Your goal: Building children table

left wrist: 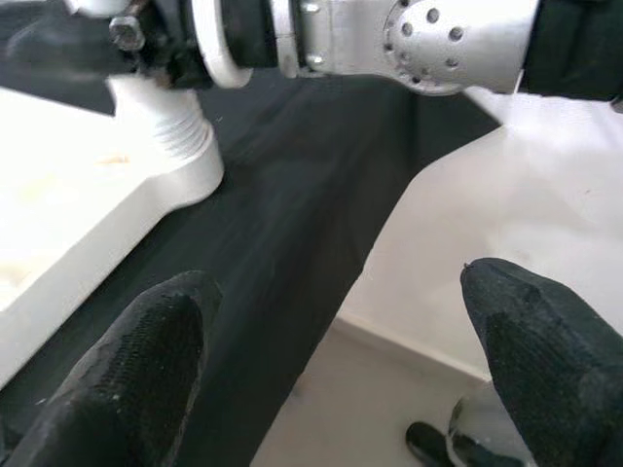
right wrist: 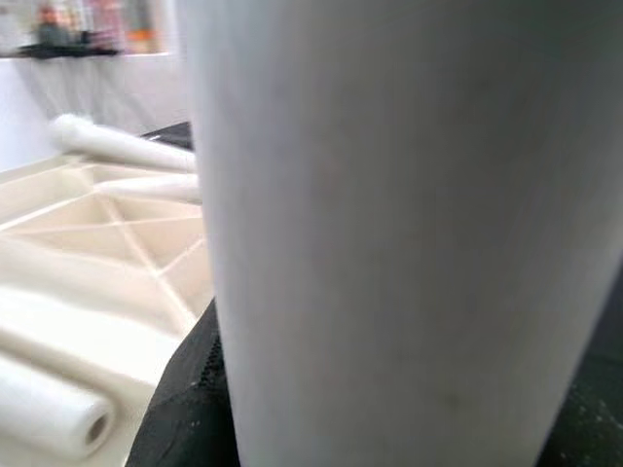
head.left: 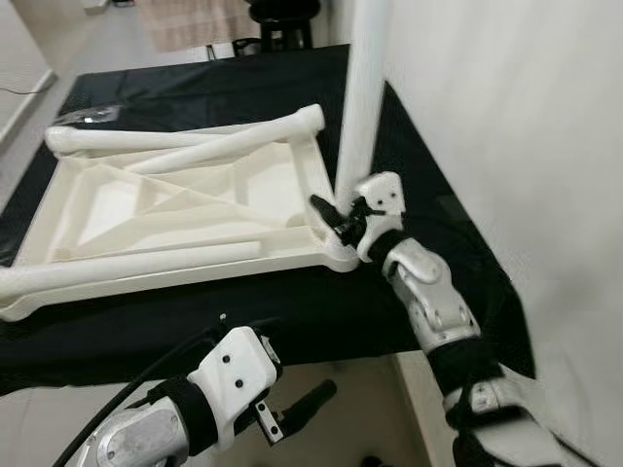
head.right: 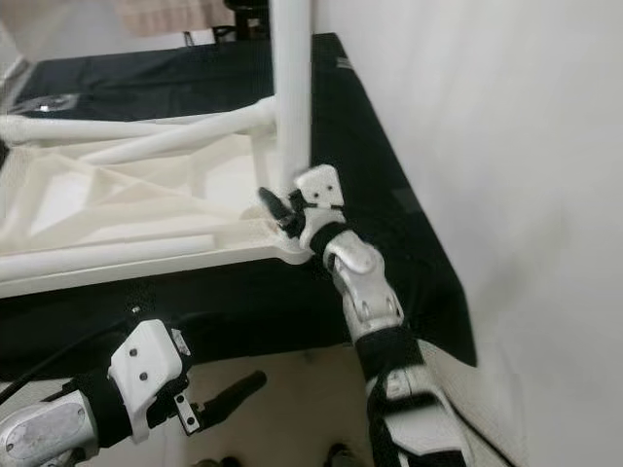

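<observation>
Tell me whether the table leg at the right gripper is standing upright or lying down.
Upright. The leg rises vertically from the near right corner socket of the upside-down tabletop, with the right gripper at its base; three other legs lie flat on the tabletop.

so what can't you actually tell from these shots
- Upright leg: its top is cut off by the frame edge in both eye views.
- Threaded joint at the tabletop corner: right gripper partly covers it.
- Right wrist view: leg is too close and blurred, hiding the jaws.

A black cloth (head.left: 428,204) covers the work surface (white wall (head.left: 526,117) beside it), dark stool (head.left: 282,24) beyond.
</observation>
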`<state>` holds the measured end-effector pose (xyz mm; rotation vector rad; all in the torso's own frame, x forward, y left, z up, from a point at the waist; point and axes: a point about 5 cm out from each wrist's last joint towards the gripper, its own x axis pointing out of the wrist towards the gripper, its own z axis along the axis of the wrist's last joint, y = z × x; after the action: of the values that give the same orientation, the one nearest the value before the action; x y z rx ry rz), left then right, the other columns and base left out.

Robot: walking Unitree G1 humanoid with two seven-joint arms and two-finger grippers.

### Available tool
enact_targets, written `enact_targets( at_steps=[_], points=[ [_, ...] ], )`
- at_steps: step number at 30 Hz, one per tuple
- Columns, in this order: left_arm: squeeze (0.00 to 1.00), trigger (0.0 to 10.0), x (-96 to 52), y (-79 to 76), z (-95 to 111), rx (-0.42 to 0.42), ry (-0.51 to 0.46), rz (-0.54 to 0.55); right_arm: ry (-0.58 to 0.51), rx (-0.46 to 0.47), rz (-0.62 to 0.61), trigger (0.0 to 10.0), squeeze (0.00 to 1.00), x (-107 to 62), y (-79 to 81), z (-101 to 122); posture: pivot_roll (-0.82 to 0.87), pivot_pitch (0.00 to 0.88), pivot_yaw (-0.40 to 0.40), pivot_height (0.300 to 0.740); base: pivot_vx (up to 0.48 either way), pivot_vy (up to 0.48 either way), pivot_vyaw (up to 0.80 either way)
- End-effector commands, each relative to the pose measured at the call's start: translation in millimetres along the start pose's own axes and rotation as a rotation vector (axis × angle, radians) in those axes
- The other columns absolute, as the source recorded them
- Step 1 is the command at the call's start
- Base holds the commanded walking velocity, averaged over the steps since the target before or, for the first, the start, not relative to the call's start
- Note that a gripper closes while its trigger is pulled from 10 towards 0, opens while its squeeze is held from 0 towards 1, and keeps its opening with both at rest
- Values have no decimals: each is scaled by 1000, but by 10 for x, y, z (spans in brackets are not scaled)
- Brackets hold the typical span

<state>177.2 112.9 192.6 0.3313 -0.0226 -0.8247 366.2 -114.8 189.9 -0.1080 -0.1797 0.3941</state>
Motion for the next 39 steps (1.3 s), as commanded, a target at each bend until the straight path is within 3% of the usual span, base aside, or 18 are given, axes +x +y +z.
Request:
enact_targets(
  at_steps=[1, 6, 17, 24, 29, 35, 38, 39],
  points=[
    [0, 10000, -9, 8, -26, -5, 10, -2, 317, 41, -70, 10000, 0, -319, -51, -708, 82, 268, 41, 740, 0, 0, 0],
    [0, 10000, 36, 81, -32, 17, 2, 7, 330, -17, -101, 10000, 0, -313, -136, -649, 76, 241, 39, 740, 0, 0, 0],
    [0, 10000, 124, 130, -25, 34, -19, 18, 352, -56, -147, 10000, 0, -385, -63, -635, 66, 193, 44, 740, 0, 0, 0],
    [0, 10000, 194, 263, 0, 68, -44, 26, 370, -45, -160, 10000, 0, -383, -21, -603, 58, 161, 44, 740, 0, 0, 0],
    [0, 10000, 240, 449, 93, 106, -82, 40, 393, 0, -160, 10000, 0, -427, 33, -625, 51, 138, 49, 740, 0, 0, 0],
    [0, 10000, 274, 558, 146, 122, -104, 48, 224, 93, -159, 10000, 0, -348, 28, -396, 45, 120, 57, 740, 0, 0, 0],
    [0, 10000, 274, 558, 146, 122, -104, 48, 224, 93, -159, 10000, 0, -348, 28, -396, 45, 120, 57, 740, 0, 0, 0],
    [0, 10000, 294, 558, 146, 120, -111, 45, 162, 144, -98, 10000, 0, -315, 58, -267, 41, 98, 55, 740, 0, 0, 0]
  ],
)
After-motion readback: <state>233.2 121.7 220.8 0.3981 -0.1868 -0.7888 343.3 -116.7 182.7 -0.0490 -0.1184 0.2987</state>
